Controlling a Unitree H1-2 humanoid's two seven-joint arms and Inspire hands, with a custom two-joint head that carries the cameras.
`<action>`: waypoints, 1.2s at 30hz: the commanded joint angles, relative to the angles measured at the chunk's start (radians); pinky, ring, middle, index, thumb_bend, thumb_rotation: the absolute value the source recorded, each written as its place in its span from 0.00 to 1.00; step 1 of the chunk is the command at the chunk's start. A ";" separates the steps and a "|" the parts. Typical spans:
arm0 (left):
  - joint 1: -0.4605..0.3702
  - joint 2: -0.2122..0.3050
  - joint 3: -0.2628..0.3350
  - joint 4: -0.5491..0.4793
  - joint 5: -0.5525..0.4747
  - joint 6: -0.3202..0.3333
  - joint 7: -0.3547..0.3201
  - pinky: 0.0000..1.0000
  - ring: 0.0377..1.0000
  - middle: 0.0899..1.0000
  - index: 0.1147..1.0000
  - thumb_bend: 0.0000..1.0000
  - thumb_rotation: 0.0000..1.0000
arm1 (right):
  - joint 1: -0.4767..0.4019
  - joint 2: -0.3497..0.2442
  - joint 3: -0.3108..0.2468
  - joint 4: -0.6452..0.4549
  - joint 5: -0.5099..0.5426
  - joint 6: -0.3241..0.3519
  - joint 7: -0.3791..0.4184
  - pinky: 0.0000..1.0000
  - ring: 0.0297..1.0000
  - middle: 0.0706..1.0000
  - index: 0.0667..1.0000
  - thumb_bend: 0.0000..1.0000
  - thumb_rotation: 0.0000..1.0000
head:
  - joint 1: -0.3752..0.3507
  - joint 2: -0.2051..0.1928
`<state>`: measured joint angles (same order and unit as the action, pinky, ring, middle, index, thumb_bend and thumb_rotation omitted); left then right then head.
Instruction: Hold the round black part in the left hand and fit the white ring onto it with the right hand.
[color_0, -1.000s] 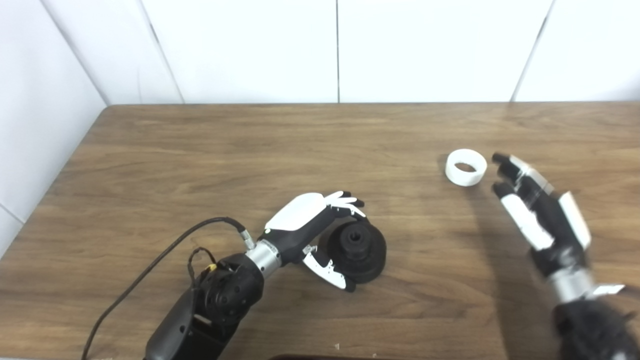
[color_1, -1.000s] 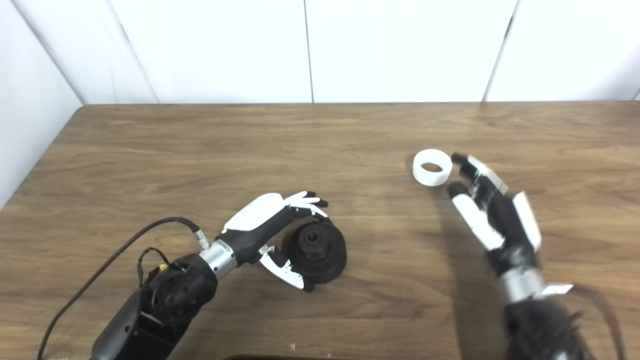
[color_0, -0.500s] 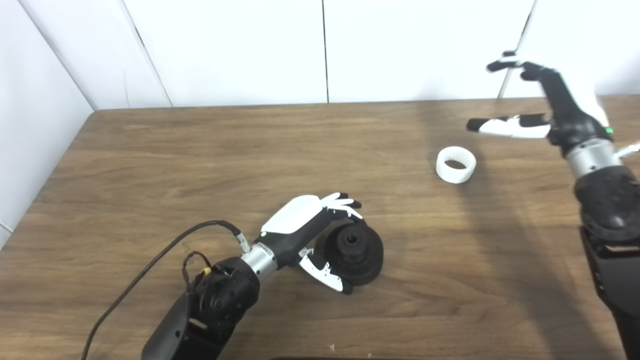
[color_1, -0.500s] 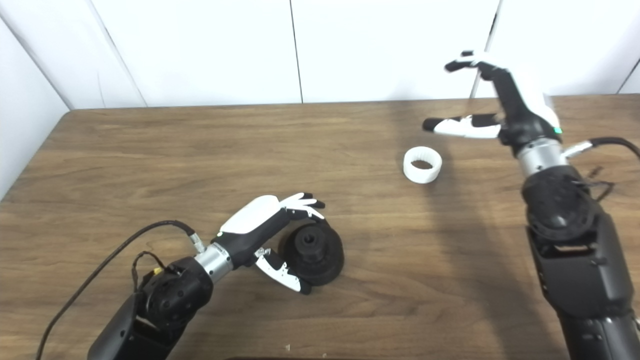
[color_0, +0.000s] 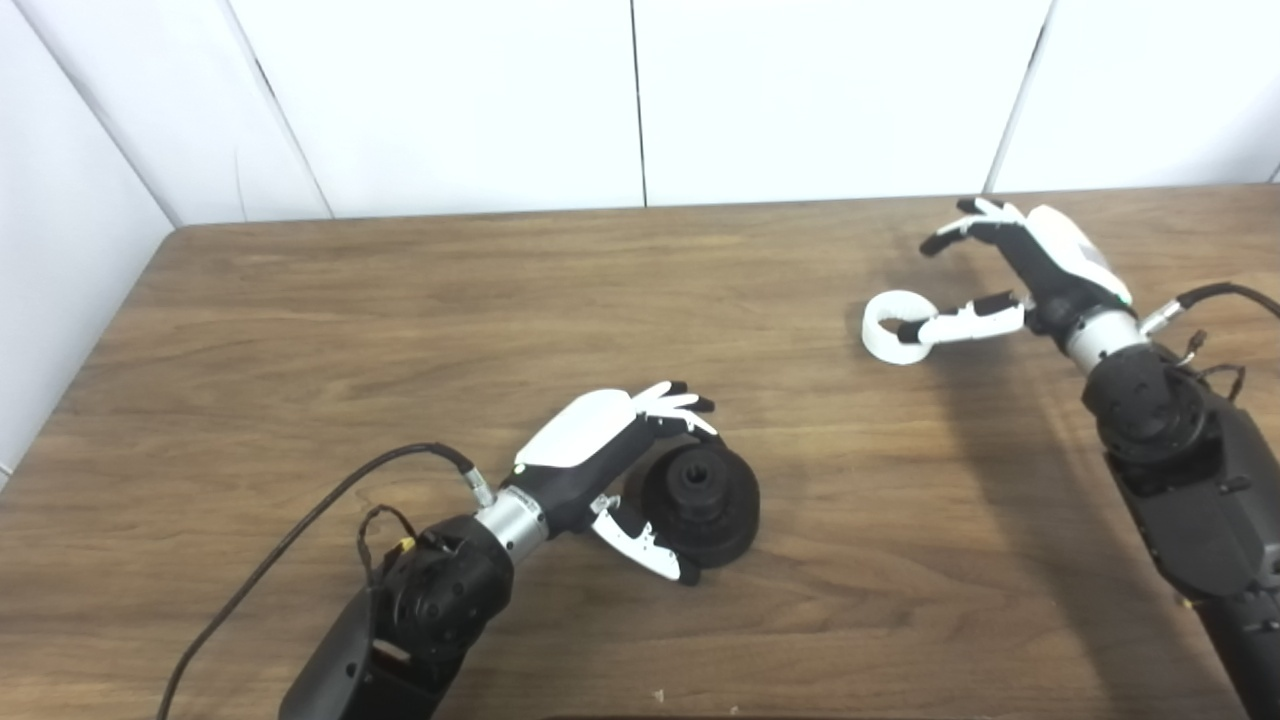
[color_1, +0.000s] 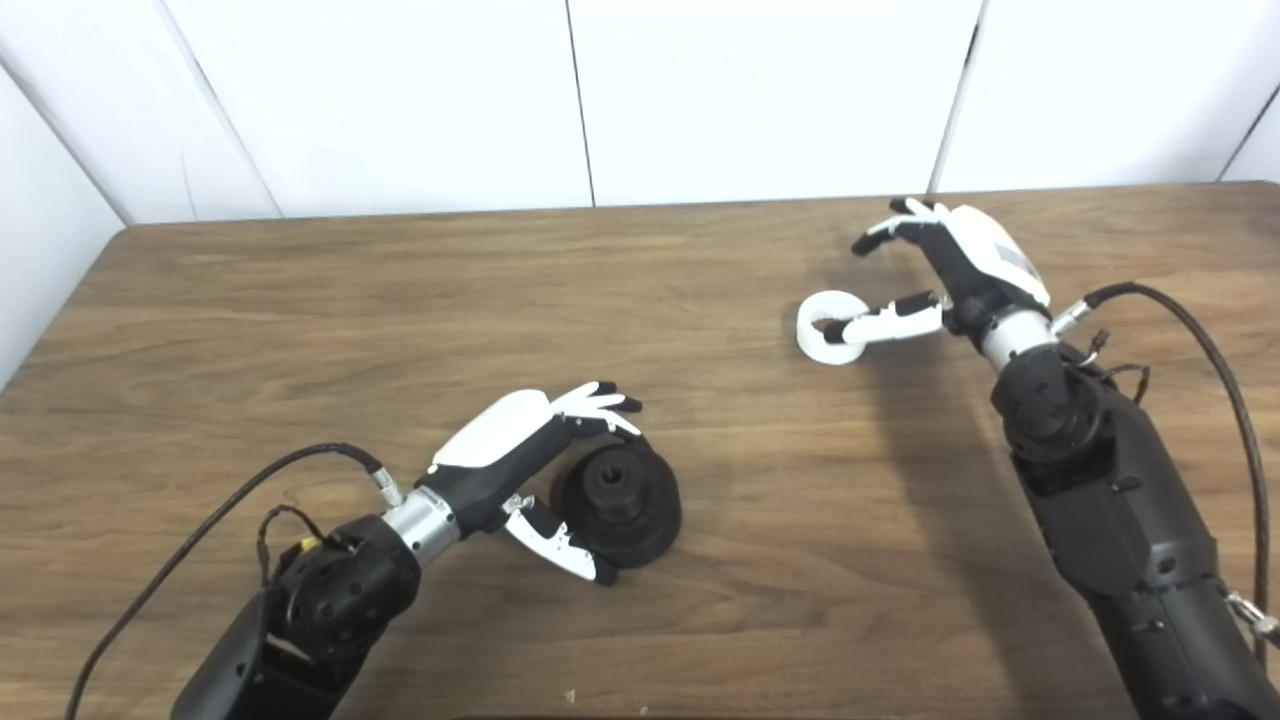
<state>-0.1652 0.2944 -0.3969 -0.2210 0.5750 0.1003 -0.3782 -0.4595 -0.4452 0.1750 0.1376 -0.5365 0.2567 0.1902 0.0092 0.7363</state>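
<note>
On the brown wooden table (color_0: 400, 300), the round black plastic part (color_0: 705, 500) lies a little in front of the middle, nearer to the front edge. The left hand (color_0: 610, 455) is around its left side: the fingers (color_0: 680, 405) reach over its far rim and the thumb (color_0: 650, 545) is at its near rim. The small white plastic ring (color_0: 890, 330) lies toward the right edge, in the far half. The right hand (color_0: 1030, 270) is beside it with fingers apart, and the thumb tip lies over the ring.
</note>
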 joint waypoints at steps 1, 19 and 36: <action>-0.006 0.007 0.004 0.012 0.006 0.003 -0.003 0.86 0.99 0.91 0.59 0.84 0.18 | -0.049 -0.026 -0.001 -0.014 -0.012 -0.023 -0.006 1.00 1.00 0.94 0.67 1.00 0.35 | 0.000 0.001; -0.010 -0.001 0.018 0.031 0.002 -0.028 0.011 0.86 0.98 0.91 0.58 0.84 0.18 | -0.071 -0.007 0.037 0.078 -0.011 -0.034 -0.009 1.00 1.00 0.96 0.70 1.00 0.35 | 0.007 -0.010; -0.002 -0.008 0.023 0.024 0.002 -0.023 0.005 0.86 0.99 0.91 0.58 0.85 0.17 | -0.094 0.022 0.036 0.147 -0.002 -0.074 -0.061 1.00 1.00 0.94 0.66 0.94 0.27 | 0.012 -0.005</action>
<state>-0.1633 0.2791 -0.3772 -0.2022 0.5716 0.0687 -0.3720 -0.4999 -0.4231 0.2248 0.2960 -0.5378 0.2198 0.1675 0.0199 0.7302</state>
